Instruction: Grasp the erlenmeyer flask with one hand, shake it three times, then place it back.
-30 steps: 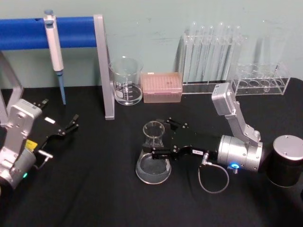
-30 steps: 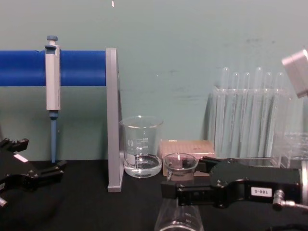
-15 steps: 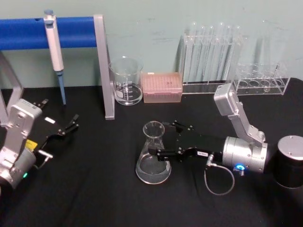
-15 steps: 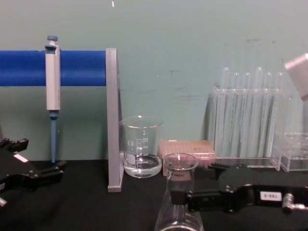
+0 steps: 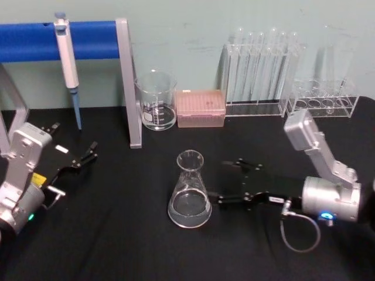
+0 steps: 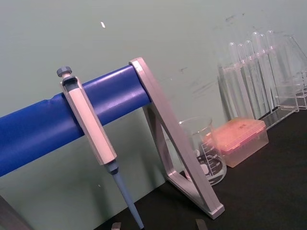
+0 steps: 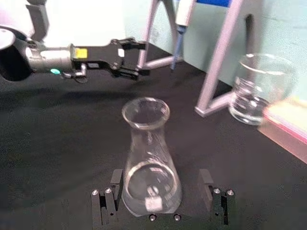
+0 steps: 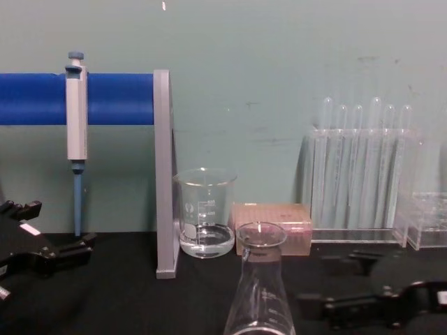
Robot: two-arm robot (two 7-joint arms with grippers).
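Now I'm seeing the flask point(image 5: 190, 193) standing upright, right gripper point(image 5: 221, 182) released beside it; left gripper point(image 5: 84, 156) parked open. Looks finished.

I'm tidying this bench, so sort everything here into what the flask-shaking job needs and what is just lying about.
In the job:
- clear glass conical erlenmeyer flask, standing on the black table
- black boxy right gripper, open, beside it

Lying about:
- straight-walled glass beaker
- pink tip box
- tall test tubes in clear rack
- grey-blue pipette on blue stand
- left gripper, parked
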